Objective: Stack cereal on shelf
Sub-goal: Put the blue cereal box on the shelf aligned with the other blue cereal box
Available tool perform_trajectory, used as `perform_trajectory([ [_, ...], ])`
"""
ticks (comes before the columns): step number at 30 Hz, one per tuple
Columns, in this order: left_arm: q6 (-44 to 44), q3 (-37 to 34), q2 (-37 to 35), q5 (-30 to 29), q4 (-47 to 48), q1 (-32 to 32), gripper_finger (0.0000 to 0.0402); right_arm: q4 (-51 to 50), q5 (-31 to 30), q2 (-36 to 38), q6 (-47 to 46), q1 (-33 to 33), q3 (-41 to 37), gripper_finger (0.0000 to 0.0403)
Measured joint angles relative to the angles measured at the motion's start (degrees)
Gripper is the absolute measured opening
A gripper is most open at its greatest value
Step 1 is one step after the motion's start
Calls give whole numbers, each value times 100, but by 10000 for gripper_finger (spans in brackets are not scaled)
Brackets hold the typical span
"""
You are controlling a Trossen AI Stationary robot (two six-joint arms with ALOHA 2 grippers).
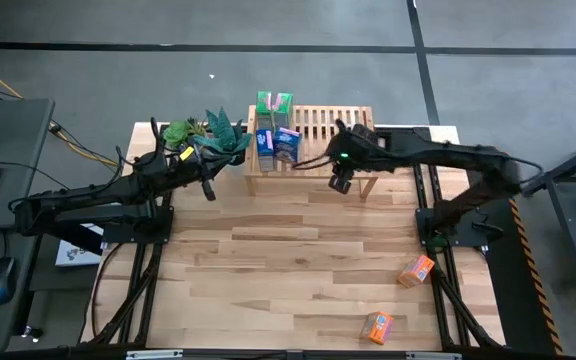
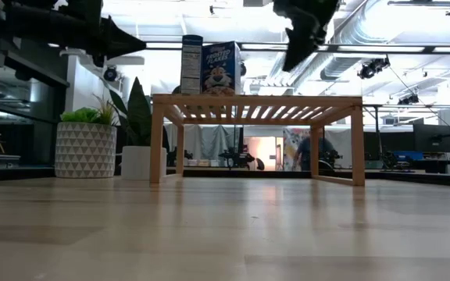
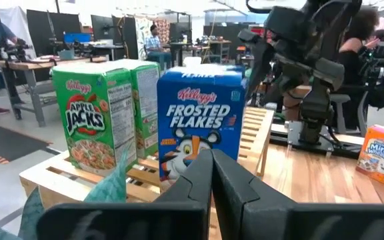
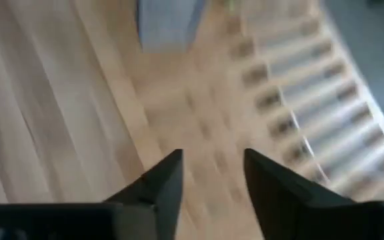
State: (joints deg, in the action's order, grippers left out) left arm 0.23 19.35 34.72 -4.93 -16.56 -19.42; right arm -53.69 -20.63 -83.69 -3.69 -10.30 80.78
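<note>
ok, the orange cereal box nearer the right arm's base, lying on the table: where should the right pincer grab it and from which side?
Probably from straight above. The orange box lies flat and skewed on the table, well clear of the other orange box, so all its sides are free. Turn the right pincer, now open over the shelf, to the box's skew and close across its short width, near the middle.

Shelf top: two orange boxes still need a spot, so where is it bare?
The shelf slats right of the Frosted Flakes box are bare, though the open right gripper hovers at their front edge. The left end is crowded with green boxes.
</note>
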Motion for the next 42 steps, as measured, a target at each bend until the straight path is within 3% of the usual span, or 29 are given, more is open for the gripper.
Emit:
perform_trajectory([
  [4, 2, 0, 0, 2, -76, 0, 0, 3359, 11, 907, 23, 52, -1790, 87],
  [7, 2, 0, 0, 0, -76, 0, 0, 5749, -13, 1015, 104, 60, -3004, 28],
  [9, 0, 0, 0, 0, -78, 0, 0, 6834, -237, 901, 202, 31, -3519, 8],
  [11, 0, 0, 0, 0, -76, 2, 0, 7508, -621, 734, 182, -41, -3822, 13],
  [16, 141, 0, 0, -3, -91, -7, 0, 8153, -635, 72, -40, -296, -3906, 2],
  [25, 197, 0, 0, -7, -80, -7, 0, 8262, -570, -968, 140, -359, -2904, 1],
  [30, 197, 0, 0, -9, -11, -7, 0, 7374, -585, -1035, 117, -352, -2528, 0],
  [42, 197, 0, 0, -17, -4, -7, 0, 7111, -597, -993, -99, 64, -2519, 0],
])
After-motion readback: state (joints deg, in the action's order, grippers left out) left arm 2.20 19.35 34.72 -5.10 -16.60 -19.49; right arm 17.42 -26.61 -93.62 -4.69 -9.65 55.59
